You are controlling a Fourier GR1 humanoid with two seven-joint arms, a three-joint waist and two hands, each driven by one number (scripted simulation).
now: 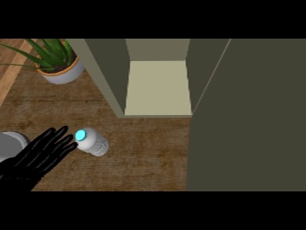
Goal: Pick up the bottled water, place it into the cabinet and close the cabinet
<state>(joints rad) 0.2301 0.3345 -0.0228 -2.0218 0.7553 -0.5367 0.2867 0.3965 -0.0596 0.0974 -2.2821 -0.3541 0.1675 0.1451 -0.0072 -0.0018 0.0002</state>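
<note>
At eight o'clock the left hand (39,155) reaches with straight, spread fingers, holding nothing; the bottled water (92,142) stands just beside its fingertips, ungrasped. At one o'clock the cabinet (156,87) waits open, empty inside.

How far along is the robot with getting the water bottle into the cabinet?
Early. Done: nothing beyond the cabinet standing open. In hand: the left hand, fingers straight, is beside the bottled water, which stands on the counter, ungrasped. Left: grasp it, place it on the cabinet shelf, and close the door.
</note>
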